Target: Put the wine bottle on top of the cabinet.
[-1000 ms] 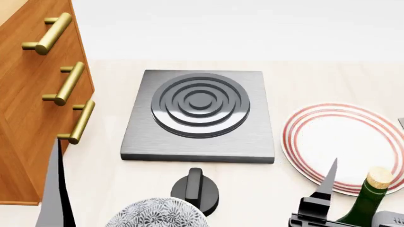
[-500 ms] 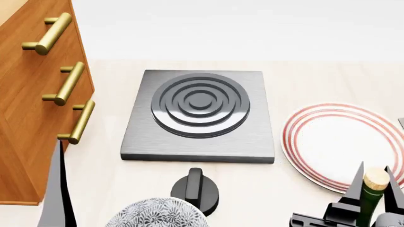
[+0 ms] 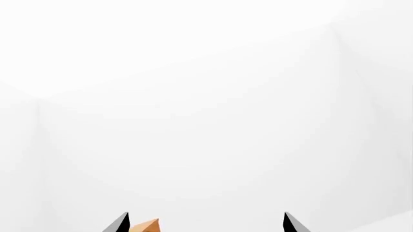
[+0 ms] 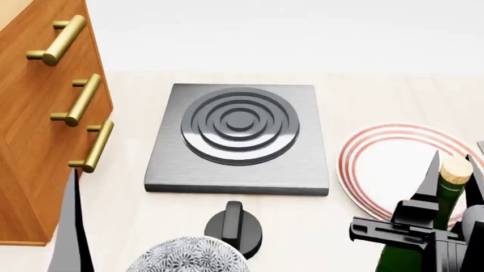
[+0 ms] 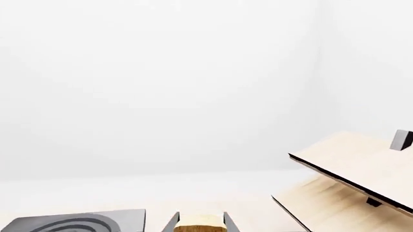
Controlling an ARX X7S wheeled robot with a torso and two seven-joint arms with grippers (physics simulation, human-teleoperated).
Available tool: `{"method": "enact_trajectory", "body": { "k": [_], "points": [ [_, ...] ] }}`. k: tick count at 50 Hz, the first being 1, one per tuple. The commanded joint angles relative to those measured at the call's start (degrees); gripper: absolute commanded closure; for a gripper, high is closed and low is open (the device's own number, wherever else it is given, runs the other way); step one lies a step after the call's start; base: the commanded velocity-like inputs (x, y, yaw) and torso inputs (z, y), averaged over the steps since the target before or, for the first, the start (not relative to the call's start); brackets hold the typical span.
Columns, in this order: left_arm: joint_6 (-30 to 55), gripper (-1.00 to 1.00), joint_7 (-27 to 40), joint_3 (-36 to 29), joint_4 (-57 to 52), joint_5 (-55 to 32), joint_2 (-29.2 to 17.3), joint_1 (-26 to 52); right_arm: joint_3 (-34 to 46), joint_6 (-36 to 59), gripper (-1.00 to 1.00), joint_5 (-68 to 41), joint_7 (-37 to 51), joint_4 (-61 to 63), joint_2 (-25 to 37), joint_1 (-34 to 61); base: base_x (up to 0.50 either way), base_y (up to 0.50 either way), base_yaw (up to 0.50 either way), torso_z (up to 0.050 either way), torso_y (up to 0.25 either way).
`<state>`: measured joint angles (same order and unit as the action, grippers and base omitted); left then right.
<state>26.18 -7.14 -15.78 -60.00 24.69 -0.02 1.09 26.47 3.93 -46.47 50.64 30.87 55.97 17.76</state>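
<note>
At the near right corner of the counter [image 4: 348, 107], my right claw [image 4: 452, 195] is clamped on the neck of the wine bottle [image 4: 446, 195], one dark finger on each side of it just under the cork. That bottle stands upright: dark green glass, a long thin neck and a tan cork stopper, which also shows between my fingertips in the right wrist view. Its base is cut off from view, so whether it touches the counter I cannot tell.

Largest to smallest, I count one reddish-brown cabinet [image 4: 30, 147] at the far left with three brass bar handles [image 4: 64, 41], well apart from the bottle; one pale slanted rack [image 5: 348, 179] seen only from my right wrist; one grey hob [image 4: 240, 139] with ringed burner; one red-striped plate [image 4: 393, 164] just behind the bottle; one patterned bowl [image 4: 185, 256]; and one black knob [image 4: 234, 224].

My left claw [image 3: 204, 226] stands wide and empty.
</note>
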Motion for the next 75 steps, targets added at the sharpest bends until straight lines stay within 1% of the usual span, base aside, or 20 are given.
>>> {"method": "enact_trajectory", "body": {
  "k": [1,6,7,12,24,35,53,62,68,72,74,75],
  "points": [
    [0.1,-1.0,0.1,-0.3,0.0,0.2,0.0,-0.1,-1.6,3.7,1.0,-4.2,-3.0,2.0,0.4,7.1,0.0,0.0,0.0,0.0,0.0],
    [0.1,-1.0,0.1,-0.8,0.0,0.6,0.0,-0.2,-1.3,6.7,1.0,-7.4,-5.0,2.2,-0.1,11.9,0.0,0.0,0.0,0.0,0.002],
    [0.2,-1.0,0.0,-0.7,0.0,0.6,0.0,-0.2,-0.1,9.1,1.0,-7.4,-6.1,2.7,-0.2,14.3,0.0,0.0,0.0,0.0,0.0],
    [0.8,-1.0,-0.1,-0.6,0.0,0.9,0.0,-0.1,1.0,13.6,1.0,-11.2,-9.2,2.9,-1.4,21.0,0.0,0.0,0.0,0.0,0.0],
    [1.4,-1.0,-0.9,-1.5,0.0,1.6,0.0,-0.5,1.4,17.6,1.0,-16.7,-11.8,1.9,-5.1,29.7,0.0,0.0,0.0,0.0,0.001],
    [1.7,-1.0,-1.1,-1.5,0.0,1.5,0.0,-0.5,4.4,21.6,1.0,-16.9,-13.2,0.1,-10.1,36.5,0.0,0.0,0.0,0.0,0.001],
    [2.3,-1.0,-1.4,-1.8,0.0,1.4,0.0,-0.4,7.7,22.2,1.0,-15.0,-15.2,-3.1,-16.7,39.6,0.0,0.0,0.0,0.0,0.001],
    [2.6,-1.0,-1.1,-1.8,0.0,0.8,0.0,-0.4,8.4,21.9,1.0,-14.1,-15.8,-3.7,-18.0,39.9,0.0,0.0,0.0,0.0,0.0],
    [3.4,-1.0,-1.4,-3.8,0.0,1.9,0.0,-0.6,8.4,21.7,1.0,-14.0,-16.0,-3.9,-18.2,40.0,0.0,0.0,0.0,0.0,0.002],
    [4.2,-1.0,-1.1,-6.4,0.0,2.0,0.0,-0.6,8.1,21.7,1.0,-14.2,-15.7,-4.0,-18.2,40.2,0.0,0.0,0.0,0.0,0.0],
    [5.4,-1.0,-0.3,-7.1,0.0,0.0,0.0,-0.5,7.9,21.7,1.0,-14.3,-15.8,-4.2,-18.3,40.4,0.0,0.0,0.0,0.0,0.0],
    [7.0,-1.0,-0.1,-8.8,0.0,0.5,0.0,0.4,7.8,21.7,1.0,-14.4,-15.7,-4.3,-18.3,40.6,0.0,0.0,0.0,0.0,0.0]
  ]
}}
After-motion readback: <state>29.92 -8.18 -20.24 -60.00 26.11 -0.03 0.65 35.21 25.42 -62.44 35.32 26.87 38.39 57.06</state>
